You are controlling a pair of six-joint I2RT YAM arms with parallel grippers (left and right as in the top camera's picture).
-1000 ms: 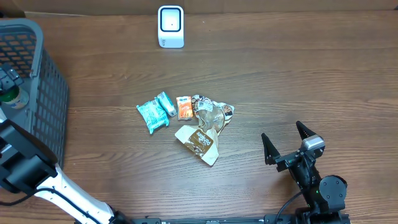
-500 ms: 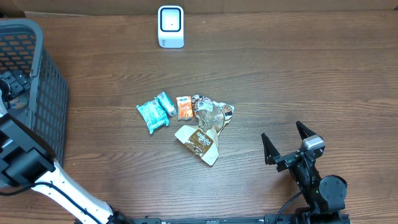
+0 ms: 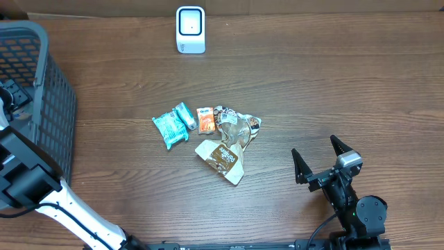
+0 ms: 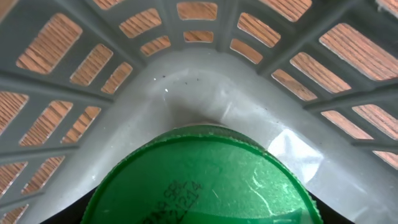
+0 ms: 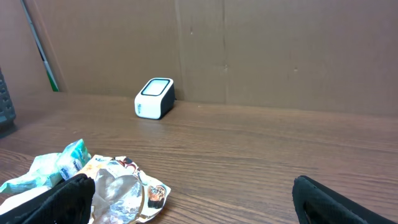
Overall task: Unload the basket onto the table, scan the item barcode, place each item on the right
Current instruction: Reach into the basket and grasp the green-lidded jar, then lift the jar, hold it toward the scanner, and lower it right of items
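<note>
A green round lid (image 4: 199, 180) with a printed date code fills the bottom of the left wrist view, lying in a corner of the grey basket (image 4: 199, 68). My left gripper (image 3: 10, 97) hangs inside the basket (image 3: 52, 83), right over this green-lidded item. Only dark finger edges (image 4: 84, 214) show beside the lid, so its grip is unclear. The white barcode scanner (image 3: 190, 29) stands at the table's far edge and also shows in the right wrist view (image 5: 154, 98). My right gripper (image 3: 316, 151) rests open near the front right, holding nothing.
A pile of snack packets (image 3: 208, 135) lies mid-table: teal wrappers, an orange one, a brown pouch and crumpled foil (image 5: 118, 193). A cardboard wall (image 5: 249, 50) backs the table.
My left gripper has dropped lower in the basket onto the green-lidded item, which the overhead view now only partly shows. The right arm has not moved.
</note>
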